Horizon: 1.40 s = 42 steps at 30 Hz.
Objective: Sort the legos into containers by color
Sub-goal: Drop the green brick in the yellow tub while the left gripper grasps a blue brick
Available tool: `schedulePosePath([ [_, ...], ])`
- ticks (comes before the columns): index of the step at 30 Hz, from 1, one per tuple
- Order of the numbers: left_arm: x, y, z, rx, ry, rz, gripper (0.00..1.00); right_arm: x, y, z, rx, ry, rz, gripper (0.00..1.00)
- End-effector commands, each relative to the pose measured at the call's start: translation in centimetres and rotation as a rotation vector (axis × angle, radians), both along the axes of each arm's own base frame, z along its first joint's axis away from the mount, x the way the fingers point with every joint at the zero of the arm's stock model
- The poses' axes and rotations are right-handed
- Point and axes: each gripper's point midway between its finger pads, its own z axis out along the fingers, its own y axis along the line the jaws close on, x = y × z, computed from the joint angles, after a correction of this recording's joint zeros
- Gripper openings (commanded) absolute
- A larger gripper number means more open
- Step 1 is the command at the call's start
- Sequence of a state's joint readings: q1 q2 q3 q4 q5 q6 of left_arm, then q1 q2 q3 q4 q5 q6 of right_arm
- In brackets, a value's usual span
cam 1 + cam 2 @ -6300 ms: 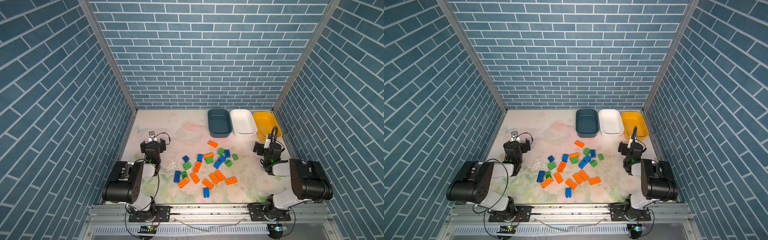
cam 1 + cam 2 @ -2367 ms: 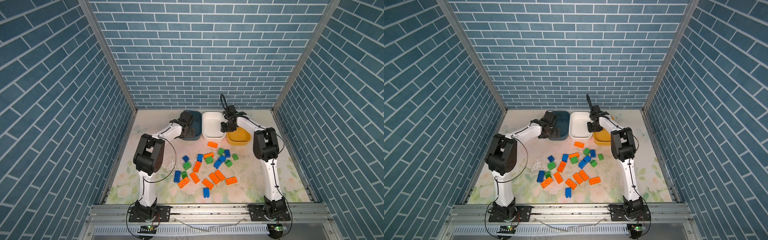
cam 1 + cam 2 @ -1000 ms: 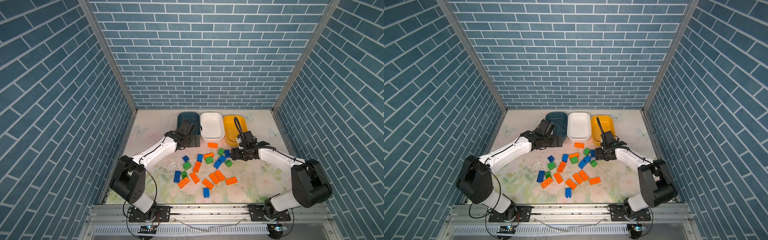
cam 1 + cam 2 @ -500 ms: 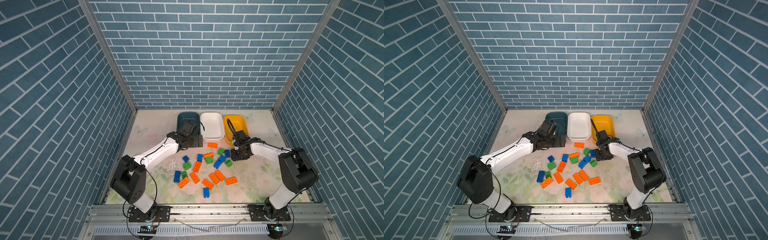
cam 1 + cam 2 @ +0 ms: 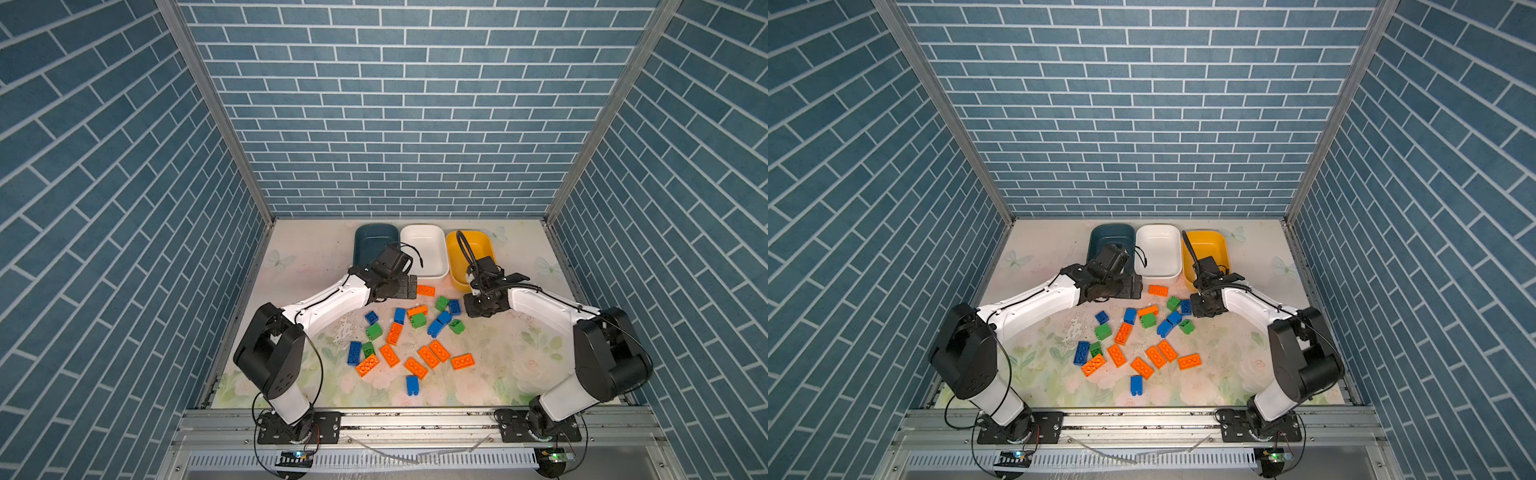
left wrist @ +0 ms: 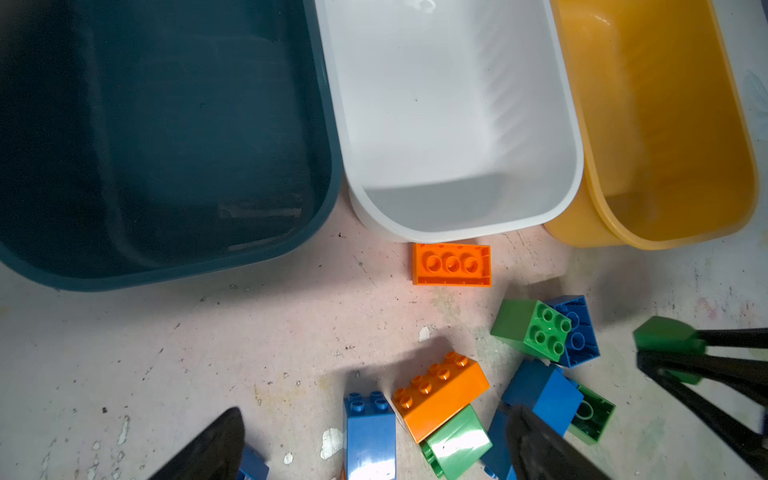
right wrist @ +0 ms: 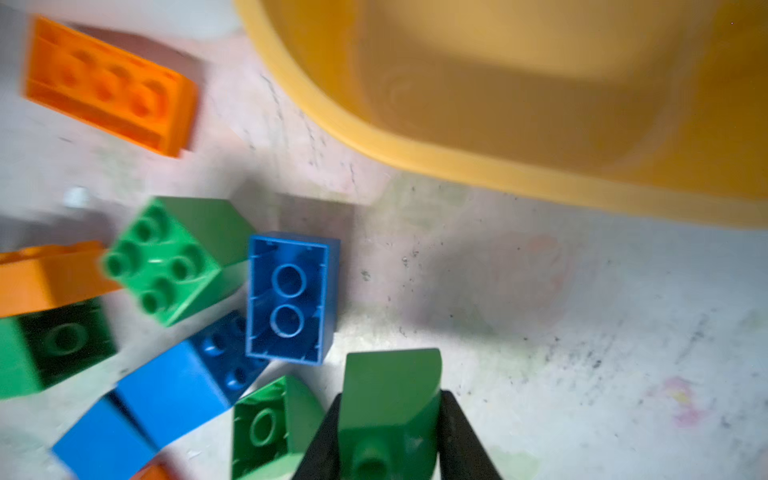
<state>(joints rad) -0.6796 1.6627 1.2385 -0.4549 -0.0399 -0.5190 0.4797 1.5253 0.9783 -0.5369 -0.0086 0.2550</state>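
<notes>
R gripper (image 7: 390, 415) is clamping a green brick (image 7: 388, 378) btwn its fingers, just near of the yellow tub (image 7: 457, 166), at the right edge of the pile. L gripper (image 6: 374, 413) is hanging wide open w/ nothing in it, just left of an orange brick (image 5: 426, 290). We're seeing the table (image 5: 311, 257) carrying three tubs along its far side: teal tub (image 5: 374, 239) left, white tub (image 5: 424, 245) mid, yellow right. The legos (image 5: 415, 332) are lying scattered mid-table, near of the tubs, w/ orange, blue & green mixed. That orange brick is lying hollow side up, just near of the white tub. By the R gripper a blue brick (image 7: 291, 299) is lying hollow side up, touching a green studded block (image 7: 166, 257).
</notes>
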Motion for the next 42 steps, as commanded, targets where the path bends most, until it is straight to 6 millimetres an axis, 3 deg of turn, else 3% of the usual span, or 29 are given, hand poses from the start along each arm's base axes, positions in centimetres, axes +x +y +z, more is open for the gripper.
schedulePosePath([
  [1,-0.3,-0.7,-0.1,0.015,0.004,-0.035,0.99,0.5,1.3,3.4,0.07,-0.081,0.068,0.3],
  [4,-1.3,-1.0,-0.7,0.037,0.022,-0.071,0.99,2.3,2.0,5.9,0.116,-0.163,0.044,0.31],
  [8,-3.1,-2.9,-1.1,0.027,0.035,-0.177,0.99,5.4,2.3,7.1,0.156,-0.23,-0.006,0.32],
  [15,-7.3,-7.2,-1.9,0.061,0.056,-0.424,0.96,12.3,-0.1,5.9,0.087,-0.265,-0.167,0.32],
  [21,-10.1,-9.3,-3.6,0.099,0.09,-0.544,0.76,16.3,-0.6,4.7,0.076,-0.229,-0.184,0.37],
  [23,-10.6,-9.6,-4.3,0.1,0.112,-0.554,0.7,17.0,-0.6,5.1,0.07,-0.228,-0.19,0.45],
  [27,-11.1,-10.1,-5.3,0.106,0.14,-0.579,0.64,17.0,-0.3,6.4,0.099,-0.239,-0.203,0.6],
  [33,-10.5,-10.3,-6.7,0.157,0.157,-0.569,0.58,14.2,0.5,8.7,0.197,-0.241,-0.164,0.76],
  [35,-10.3,-10.6,-7.2,0.167,0.16,-0.567,0.56,13.2,0.1,9.6,0.223,-0.269,-0.184,0.99],
  [42,-9.5,-11.2,-9.1,0.251,0.163,-0.566,0.48,9.8,-3.3,11.9,0.244,-0.427,-0.323,0.99],
])
